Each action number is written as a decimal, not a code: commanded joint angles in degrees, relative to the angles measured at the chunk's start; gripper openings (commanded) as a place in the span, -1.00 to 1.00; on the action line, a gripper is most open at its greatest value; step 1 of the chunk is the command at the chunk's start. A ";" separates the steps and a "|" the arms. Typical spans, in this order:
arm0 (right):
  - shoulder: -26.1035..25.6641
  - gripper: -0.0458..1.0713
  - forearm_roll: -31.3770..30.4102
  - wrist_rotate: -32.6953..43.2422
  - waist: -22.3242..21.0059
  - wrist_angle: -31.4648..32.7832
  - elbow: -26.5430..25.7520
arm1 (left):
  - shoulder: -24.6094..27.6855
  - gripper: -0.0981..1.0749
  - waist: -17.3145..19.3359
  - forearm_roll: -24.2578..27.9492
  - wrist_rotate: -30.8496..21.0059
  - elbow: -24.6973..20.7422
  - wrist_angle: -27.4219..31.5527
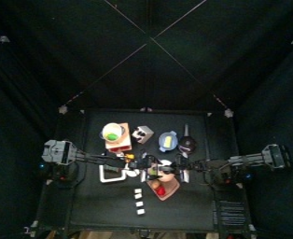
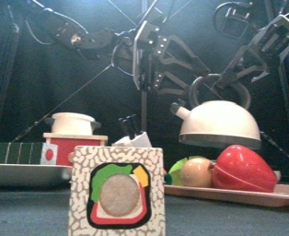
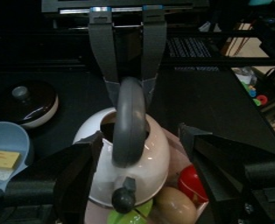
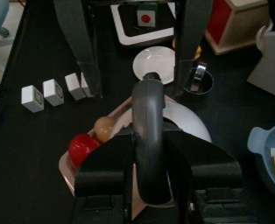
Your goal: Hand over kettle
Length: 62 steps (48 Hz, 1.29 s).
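Kettle (image 4: 164,131) handle between both grippers' fingers (image 4: 196,44).

Black curtains (image 1: 62,47) enclose the small black table (image 1: 193,201).

Top looks straight down from afar, front level and near; both wrists share the kettle (image 3: 128,153).

Black table (image 1: 193,201) with pink tray (image 2: 251,194)
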 commanded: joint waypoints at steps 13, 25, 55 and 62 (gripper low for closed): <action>-0.44 -0.02 -0.09 -0.09 -0.18 -0.97 -1.05 | 1.85 0.86 0.88 -0.09 0.00 -4.13 -0.62; -0.35 -0.02 -0.09 -0.26 -0.26 -0.97 -0.88 | 1.58 0.60 0.79 0.00 0.09 -3.78 -0.09; -0.44 0.00 -2.29 -0.35 -0.26 -1.05 -0.18 | 1.14 0.22 0.62 0.09 0.09 -2.90 0.00; -0.44 0.07 -2.46 -0.44 -0.26 -1.85 -0.18 | 1.14 0.22 0.70 0.00 0.09 -2.64 0.00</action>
